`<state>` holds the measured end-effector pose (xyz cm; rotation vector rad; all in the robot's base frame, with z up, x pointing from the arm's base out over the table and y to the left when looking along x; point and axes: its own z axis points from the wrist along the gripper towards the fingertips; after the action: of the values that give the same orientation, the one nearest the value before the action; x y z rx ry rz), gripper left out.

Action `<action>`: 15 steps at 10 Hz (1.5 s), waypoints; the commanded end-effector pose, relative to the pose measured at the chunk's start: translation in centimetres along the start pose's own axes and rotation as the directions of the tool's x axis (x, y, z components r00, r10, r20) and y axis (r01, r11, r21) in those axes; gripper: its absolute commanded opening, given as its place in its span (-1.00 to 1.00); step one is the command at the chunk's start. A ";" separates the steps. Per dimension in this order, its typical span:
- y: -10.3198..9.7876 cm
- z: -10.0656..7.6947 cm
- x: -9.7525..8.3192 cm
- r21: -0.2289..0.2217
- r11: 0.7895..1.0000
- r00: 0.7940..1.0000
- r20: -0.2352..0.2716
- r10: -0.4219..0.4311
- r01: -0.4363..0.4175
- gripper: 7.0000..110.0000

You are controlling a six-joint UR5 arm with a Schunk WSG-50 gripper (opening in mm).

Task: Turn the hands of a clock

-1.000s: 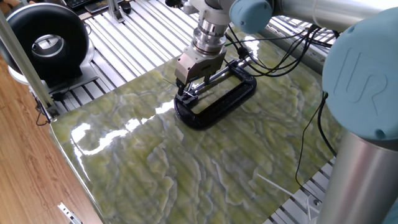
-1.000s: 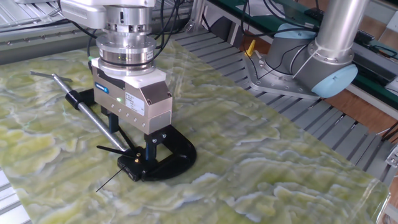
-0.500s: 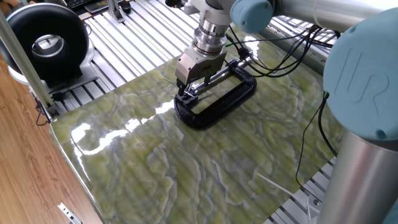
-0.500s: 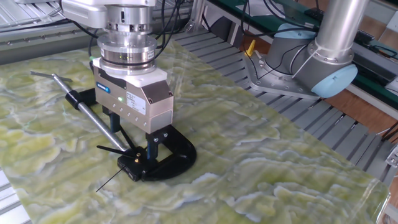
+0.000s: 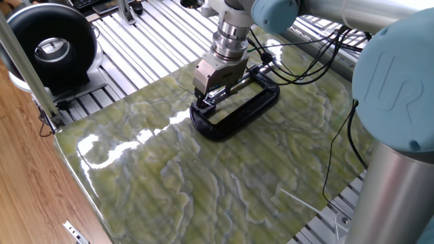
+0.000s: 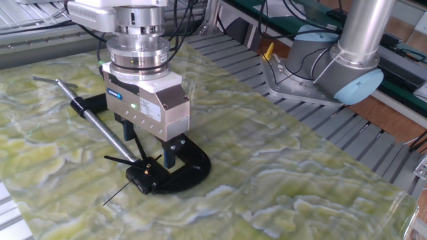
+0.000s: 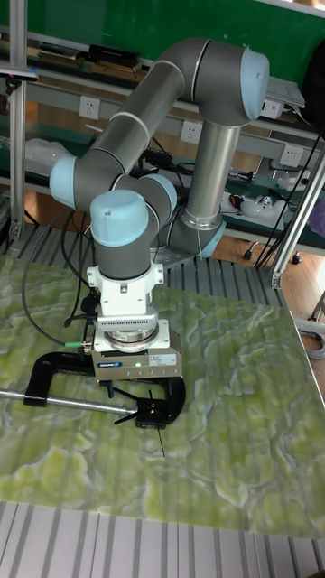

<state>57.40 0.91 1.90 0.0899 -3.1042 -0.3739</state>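
Has shifted the gripper [image 6: 152,157] a little sideways since a second ago, with its silver body moved toward the right of the frame and the fingers [image 6: 171,153] carried along with it; looks to have left the clock [image 6: 192,165] lying as it was on the green marbled table [image 6: 280,193]. Finds that black clamp frame left of centre in the other fixed view, its long silver screw [image 6: 100,123] running up toward the upper left. Finds the hands [image 6: 121,161] at the lower-left end of the frame, by a small brassy hub: three thin needles that read dark, one pointing left, one up toward the gripper, one slanting down-left over the table. Keeps the two fingers parted to a middling gap, straddling that hub end; cannot tell whether either pad presses on a needle, and sees nothing lifted. Judges the needles light, springy and easily bent, so better pushed near the hub than out at the tips, with a slow sweep; reckons the clamp heavy and stiff enough to stay put, though liable to slide on the glossy top. Holds the wrist straight down over the clamp in the tall fixed view, forearm rising behind to a folded elbow, cables trailing off to the left.
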 end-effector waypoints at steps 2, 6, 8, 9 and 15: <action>-0.4 -0.5 2.2 0.007 0.998 0.994 -0.087 -0.059 0.060 -0.28; 0.3 -0.1 2.2 -0.006 0.998 0.994 -0.085 -0.062 0.062 -0.28; 1.1 0.2 2.0 -0.015 0.998 0.995 -0.082 -0.062 0.061 -0.28; 1.3 0.2 2.1 -0.013 0.998 0.994 -0.087 -0.063 0.062 -0.28; 1.5 0.0 4.2 -0.008 0.992 0.979 -0.165 -0.124 0.125 -0.71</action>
<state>53.46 1.71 2.19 0.2747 -2.9559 -0.3377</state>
